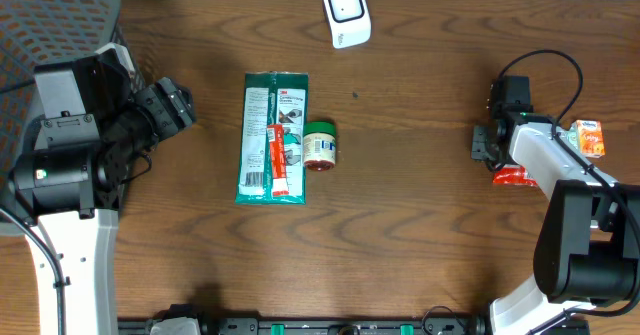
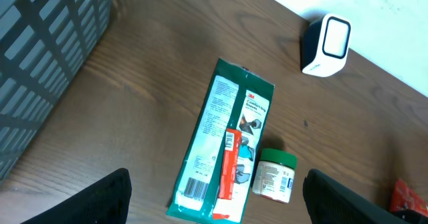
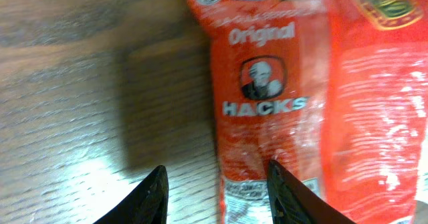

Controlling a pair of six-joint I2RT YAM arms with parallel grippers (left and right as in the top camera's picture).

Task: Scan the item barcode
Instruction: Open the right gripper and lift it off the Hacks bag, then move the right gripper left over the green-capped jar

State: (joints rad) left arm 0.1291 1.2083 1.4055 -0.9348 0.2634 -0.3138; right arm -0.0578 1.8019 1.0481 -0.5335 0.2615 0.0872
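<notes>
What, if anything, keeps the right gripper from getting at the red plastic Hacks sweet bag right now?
Probably nothing, so yes. The right gripper hangs close over the red plastic Hacks bag, jaws apart, with the bag's left edge between its fingertips. Nothing lies on the bag; other items lie beside it.

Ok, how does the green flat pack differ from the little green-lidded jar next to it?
The green pack is long and flat; the jar is short and round, lying on its side. The pack carries a red tube on top; the jar carries nothing. The pack is mostly green; the jar is green only at its lid. Both lie side by side, unheld.
</notes>
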